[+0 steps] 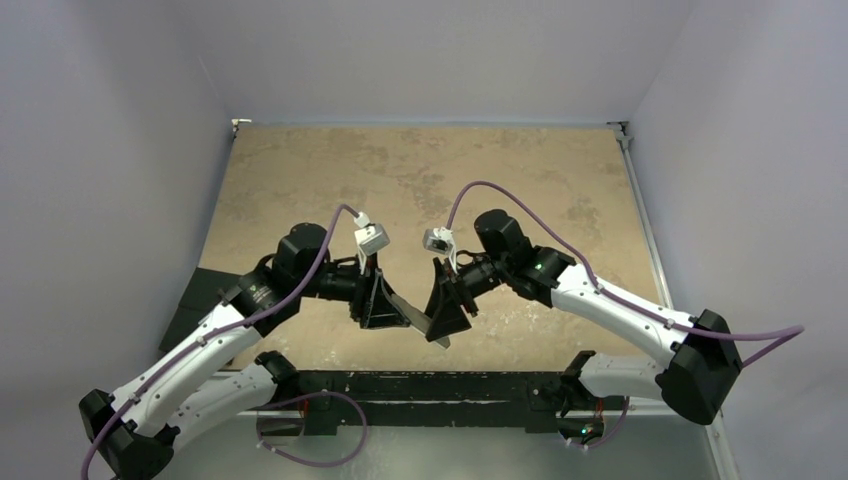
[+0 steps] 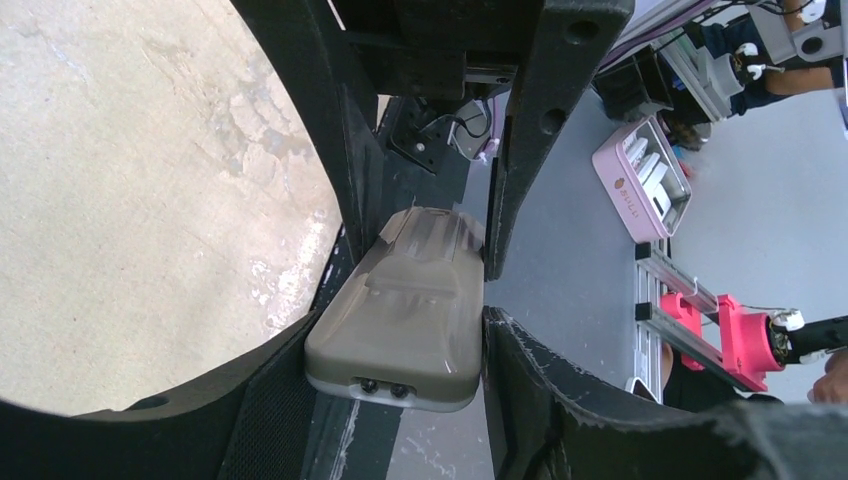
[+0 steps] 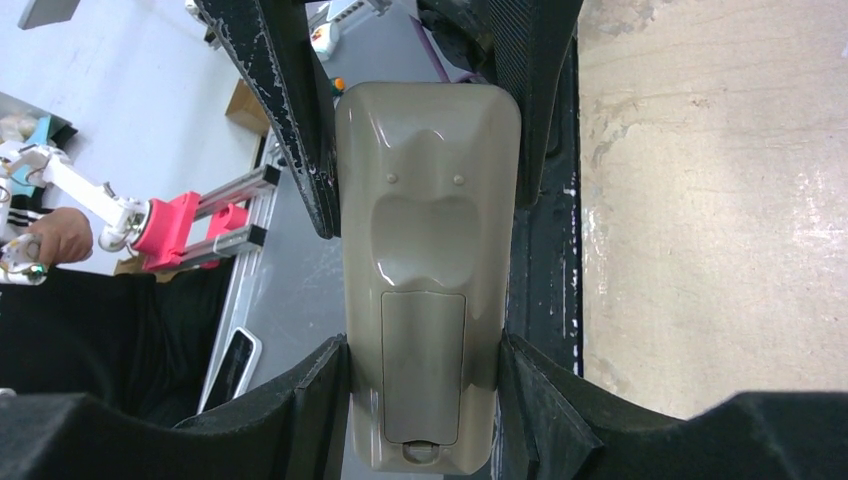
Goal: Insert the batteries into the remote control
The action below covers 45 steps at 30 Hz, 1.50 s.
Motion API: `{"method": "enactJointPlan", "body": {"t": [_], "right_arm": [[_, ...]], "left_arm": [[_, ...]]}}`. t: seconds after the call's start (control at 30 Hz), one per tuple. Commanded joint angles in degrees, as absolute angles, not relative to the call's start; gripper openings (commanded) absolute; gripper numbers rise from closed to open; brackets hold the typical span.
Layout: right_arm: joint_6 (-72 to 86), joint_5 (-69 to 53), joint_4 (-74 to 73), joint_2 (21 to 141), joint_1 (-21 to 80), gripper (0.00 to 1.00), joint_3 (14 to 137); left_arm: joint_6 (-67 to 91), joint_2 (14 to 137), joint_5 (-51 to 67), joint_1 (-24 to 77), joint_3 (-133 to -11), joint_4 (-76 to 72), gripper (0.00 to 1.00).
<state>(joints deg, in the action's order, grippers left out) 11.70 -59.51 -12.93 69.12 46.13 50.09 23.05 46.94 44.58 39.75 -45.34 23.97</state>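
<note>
Symmetrically bent inward, left gripper (image 2: 410,335) and right gripper (image 3: 420,350) clasp the remote control (image 3: 430,200).

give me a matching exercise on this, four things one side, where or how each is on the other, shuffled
1 grey-backed oblong plastic remote control
2 flat grey battery cover
3 black two-finger right gripper
4 pink rectangular tray

a lying outside the table
b gripped at both ends
c clamped on the remote's cover end
d fitted on the remote's back

Pairs: 1-b, 2-d, 3-c, 4-a
</note>
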Motion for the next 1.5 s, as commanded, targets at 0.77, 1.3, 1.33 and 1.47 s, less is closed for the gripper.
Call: {"method": "enactJointPlan", "body": {"t": [0.77,1.3,1.33,1.47], "right_arm": [[11.98,-39.99,-19.55,64.34,42.36,0.99,52.87],[17.94,-26.66,-18.72,58.51,41.99,0.99,47.56],[17.25,-27.71,-18.74,58.43,42.01,0.99,47.43],[13.45,-29.59,-20.25,58.63,42.05,0.98,47.92]], "left_arm": [[29.75,43.84,47.33,39.81,-39.06,12.98,0.00],[47.72,43.97,34.91,39.80,-31.85,5.92,0.00],[48.99,44.41,35.04,39.81,-31.29,5.03,0.00],[51.98,46.64,34.89,39.74,-31.17,4.02,0.00]]}}
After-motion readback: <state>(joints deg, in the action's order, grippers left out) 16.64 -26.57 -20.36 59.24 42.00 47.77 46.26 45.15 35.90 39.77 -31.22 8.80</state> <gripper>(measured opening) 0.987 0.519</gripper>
